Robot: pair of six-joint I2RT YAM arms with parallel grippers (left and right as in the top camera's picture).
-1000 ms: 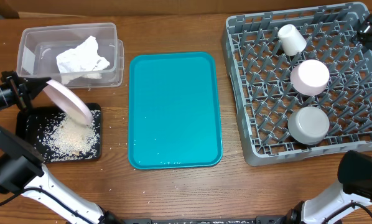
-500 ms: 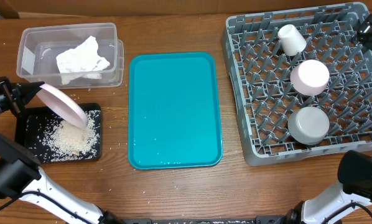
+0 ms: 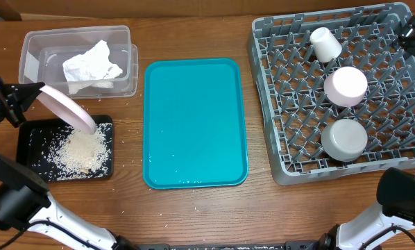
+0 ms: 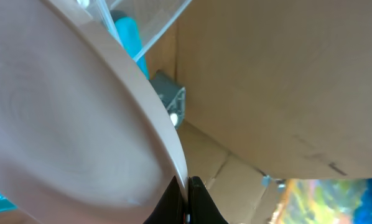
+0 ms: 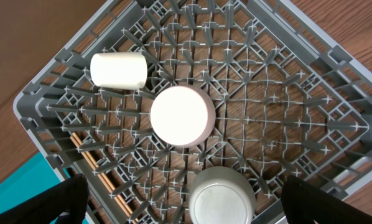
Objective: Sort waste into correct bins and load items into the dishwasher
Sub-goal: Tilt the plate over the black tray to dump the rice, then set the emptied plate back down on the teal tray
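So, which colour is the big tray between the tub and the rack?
Teal; the tray shows best in the overhead view.

The table (image 3: pixel 193 215) is grained brown wood, the tub (image 3: pixel 28 55) clear smooth plastic, the napkin (image 3: pixel 91 66) crumpled white paper, the teal tray (image 3: pixel 193 125) glossy plastic, the rack (image 3: pixel 263 90) matt grey plastic, the black tray (image 3: pixel 30 142) matt, and the plate (image 3: pixel 67 109) smooth.

Left of the teal rectangular plastic tray (image 3: pixel 196 125), the left arm (image 3: pixel 13 194) is showing a blocky matte-black link joined to a glossy white tube, and its black left gripper (image 3: pixel 26 96) is looking angular. Right of the tray, the right arm (image 3: pixel 402 198) is repeating that black-and-white build, ending in two rounded black fingers (image 5: pixel 65 202).
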